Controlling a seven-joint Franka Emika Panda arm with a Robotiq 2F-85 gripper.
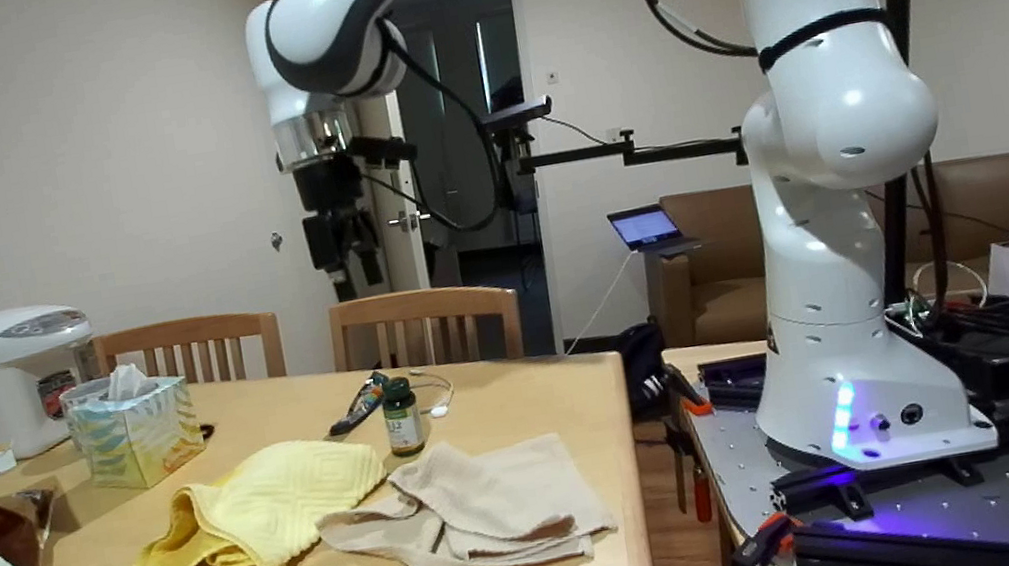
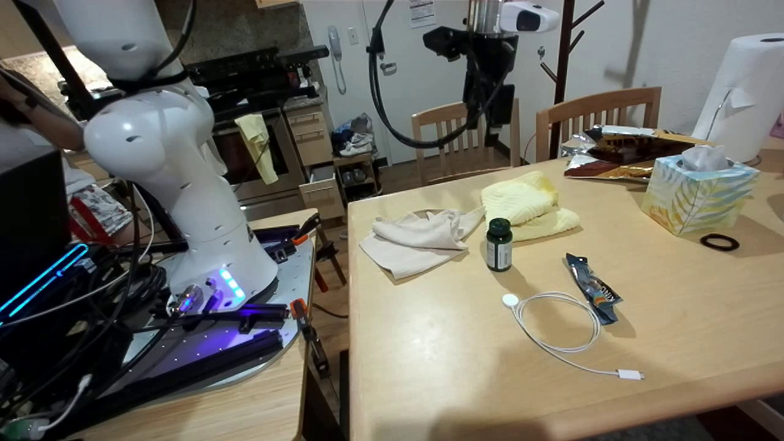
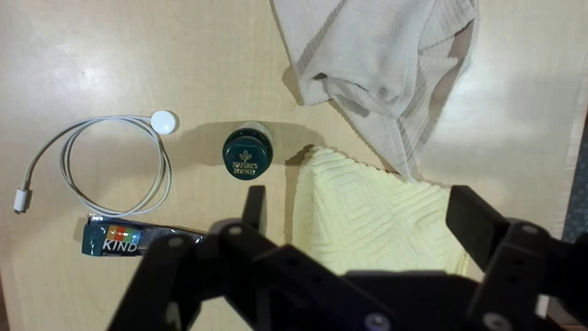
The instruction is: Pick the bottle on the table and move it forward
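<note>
Wrist view, bottle (image 3: 248, 151) foreshortened, wrapper (image 3: 123, 240) partly hidden

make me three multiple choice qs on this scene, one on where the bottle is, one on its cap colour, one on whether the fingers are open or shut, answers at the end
1. Where is the bottle?
A in the tissue box
B upright on the table
C on a chair

2. What colour is its cap?
A green
B red
C white

3. How do the fingers stand?
A shut on the bottle
B pressed together
C apart, holding nothing

Answers
1 B: both exterior views show it standing on the tabletop, near the yellow cloth and the beige cloth.
2 A: the wrist view looks down on its dark green top.
3 C: the wrist view shows a wide gap between them, with the bottle outside it.
</note>
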